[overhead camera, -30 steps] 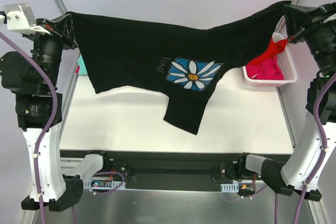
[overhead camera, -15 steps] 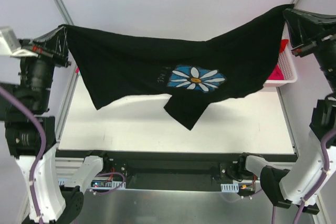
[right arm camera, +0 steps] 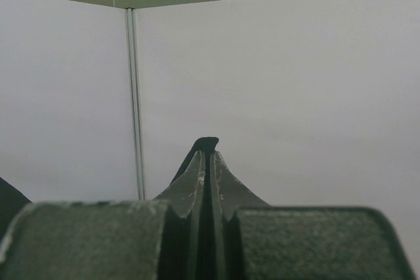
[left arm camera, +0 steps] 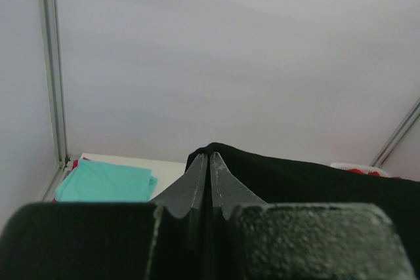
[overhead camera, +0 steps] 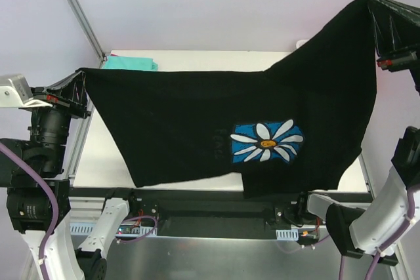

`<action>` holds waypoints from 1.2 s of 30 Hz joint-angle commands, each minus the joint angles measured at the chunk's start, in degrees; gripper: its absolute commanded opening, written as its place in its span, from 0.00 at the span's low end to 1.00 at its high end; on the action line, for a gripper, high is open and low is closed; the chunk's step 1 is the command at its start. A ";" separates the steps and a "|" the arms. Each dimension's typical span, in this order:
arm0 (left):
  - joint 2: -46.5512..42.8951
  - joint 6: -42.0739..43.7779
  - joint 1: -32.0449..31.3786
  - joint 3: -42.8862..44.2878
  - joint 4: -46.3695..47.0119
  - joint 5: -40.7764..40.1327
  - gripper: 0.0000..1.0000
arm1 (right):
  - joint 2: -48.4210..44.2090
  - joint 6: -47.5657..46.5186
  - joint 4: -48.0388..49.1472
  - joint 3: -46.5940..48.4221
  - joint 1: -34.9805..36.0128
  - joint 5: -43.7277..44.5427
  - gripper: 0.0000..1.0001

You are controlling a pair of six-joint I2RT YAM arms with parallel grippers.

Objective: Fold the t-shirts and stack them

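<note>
A large black t-shirt point(overhead camera: 197, 122) with a white-and-blue flower print point(overhead camera: 267, 142) hangs spread in the air between my two arms, covering most of the table. My left gripper point(overhead camera: 83, 75) is shut on its left corner; in the left wrist view the black cloth point(left arm camera: 315, 178) runs off to the right from the left gripper point(left arm camera: 209, 155). My right gripper point(overhead camera: 375, 1) is shut on the right corner, held much higher; a small black fold shows at the tips of the right gripper point(right arm camera: 208, 152). A folded teal t-shirt point(overhead camera: 131, 63) lies at the table's far left corner.
The white table point(overhead camera: 210, 60) shows along its far edge behind the cloth, at its left side and at its near corners. A metal frame post point(overhead camera: 77, 8) rises at the back left. The teal t-shirt point(left arm camera: 105, 181) also shows in the left wrist view, with a red edge point(left arm camera: 84, 160) under it.
The left arm has swung the black shirt toward the near edge. The right gripper has risen and the left has dropped. The cloth now hides the basket and uncovers the teal shirt.
</note>
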 commanded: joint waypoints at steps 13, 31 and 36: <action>17.22 -0.17 -0.10 2.63 10.42 -0.53 0.00 | 14.98 4.98 11.76 0.84 -1.35 -1.21 0.00; 36.85 -3.25 0.07 19.96 16.32 4.75 0.00 | 29.34 18.00 31.81 9.20 -4.61 0.02 0.00; 27.28 -3.42 0.07 8.28 16.14 3.96 0.00 | 23.71 18.79 31.89 1.83 -4.87 -3.31 0.00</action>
